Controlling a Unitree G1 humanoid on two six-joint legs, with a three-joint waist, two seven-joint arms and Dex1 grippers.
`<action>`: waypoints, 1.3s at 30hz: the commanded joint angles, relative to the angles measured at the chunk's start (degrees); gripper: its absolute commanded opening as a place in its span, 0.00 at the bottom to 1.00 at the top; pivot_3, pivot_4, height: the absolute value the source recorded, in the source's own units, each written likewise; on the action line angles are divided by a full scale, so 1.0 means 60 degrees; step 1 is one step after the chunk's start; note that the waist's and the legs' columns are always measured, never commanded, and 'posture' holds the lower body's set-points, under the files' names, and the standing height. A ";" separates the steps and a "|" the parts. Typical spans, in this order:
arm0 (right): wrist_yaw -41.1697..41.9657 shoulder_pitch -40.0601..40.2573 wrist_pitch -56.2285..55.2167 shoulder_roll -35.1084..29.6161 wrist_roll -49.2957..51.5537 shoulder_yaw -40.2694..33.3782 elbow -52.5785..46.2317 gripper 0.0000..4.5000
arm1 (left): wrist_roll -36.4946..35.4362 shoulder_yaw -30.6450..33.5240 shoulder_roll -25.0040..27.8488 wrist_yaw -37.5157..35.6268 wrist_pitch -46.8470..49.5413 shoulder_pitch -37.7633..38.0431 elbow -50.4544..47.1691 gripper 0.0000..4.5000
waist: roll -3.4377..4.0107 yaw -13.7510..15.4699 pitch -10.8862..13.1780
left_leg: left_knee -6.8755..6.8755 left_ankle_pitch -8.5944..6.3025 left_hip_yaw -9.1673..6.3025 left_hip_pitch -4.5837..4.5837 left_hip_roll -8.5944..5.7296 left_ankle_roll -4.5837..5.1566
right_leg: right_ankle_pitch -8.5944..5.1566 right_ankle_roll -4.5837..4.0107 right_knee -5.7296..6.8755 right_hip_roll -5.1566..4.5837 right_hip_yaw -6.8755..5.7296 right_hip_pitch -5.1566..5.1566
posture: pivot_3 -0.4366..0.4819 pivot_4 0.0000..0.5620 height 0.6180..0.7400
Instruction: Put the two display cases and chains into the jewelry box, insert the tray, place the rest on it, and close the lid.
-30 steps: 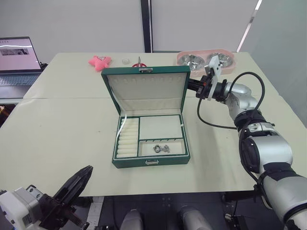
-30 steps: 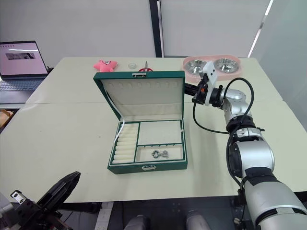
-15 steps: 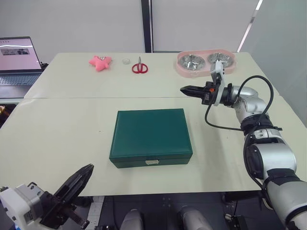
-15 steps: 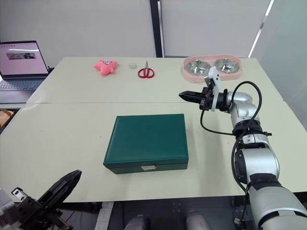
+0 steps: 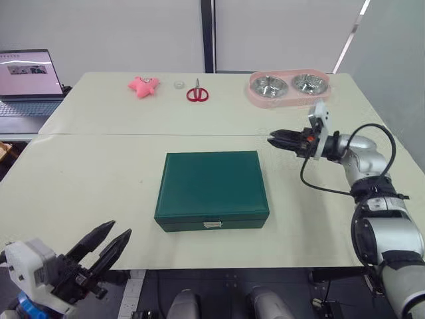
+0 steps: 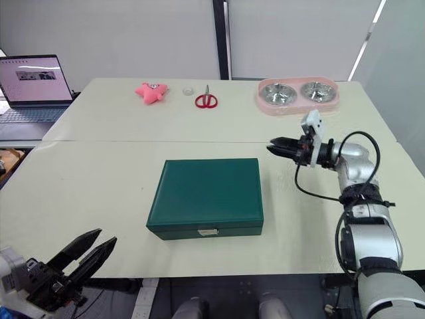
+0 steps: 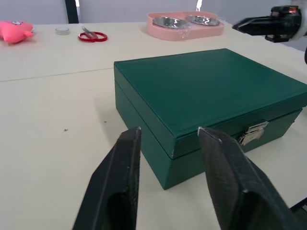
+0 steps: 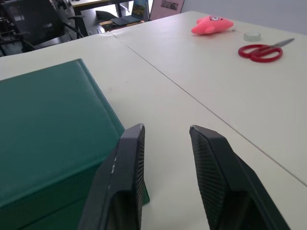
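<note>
Cream table [image 5: 86,179], one closed jewelry box [image 5: 211,189]; two bowls [image 5: 284,84]

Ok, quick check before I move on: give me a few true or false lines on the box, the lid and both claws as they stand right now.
1. The lid of the jewelry box is shut. True.
2. The right claw is clamped on the lid. False: it hangs open above the table, beside the box's far right corner, holding nothing.
3. The left claw is open and empty, near the table's front edge. True.
4. Red scissors lie on top of the box. False: they lie on the table at the far side, between a pink toy and a pink double bowl.
5. The box's metal clasp faces the robot. True.
</note>
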 commanded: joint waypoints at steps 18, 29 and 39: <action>-0.3691 0.6274 0.0474 -0.1138 0.1288 -0.2850 -0.4850 0.99 | 0.2371 -0.1297 0.1567 0.0151 0.0645 -0.7424 0.7971 1.00 | 0.0007 0.0037 -0.0001 | 0.0003 0.0002 -0.0007 0.0003 -0.0001 -0.0003 | 0.0000 0.0001 0.0015 0.0004 -0.0010 0.0004 | 0.48 0.27 1.00; -0.4523 0.7422 -0.0252 -0.1198 0.1288 -0.3023 -0.5416 0.99 | 0.3580 -0.1933 0.1867 -0.0885 -0.0101 -0.8824 0.9850 1.00 | 0.0006 0.0018 -0.0002 | 0.0003 0.0002 -0.0003 0.0005 0.0000 -0.0003 | 0.0001 0.0001 0.0017 0.0004 -0.0007 0.0004 | 0.48 0.27 1.00; -0.4548 0.7423 -0.0116 -0.1268 0.1458 -0.2973 -0.5582 0.99 | 0.3846 -0.1989 0.1764 -0.0884 0.0211 -0.8808 0.9646 1.00 | 0.0006 0.0023 -0.0003 | 0.0003 0.0002 -0.0003 0.0004 -0.0001 -0.0003 | 0.0001 0.0001 0.0018 0.0000 -0.0007 0.0004 | 0.48 0.27 1.00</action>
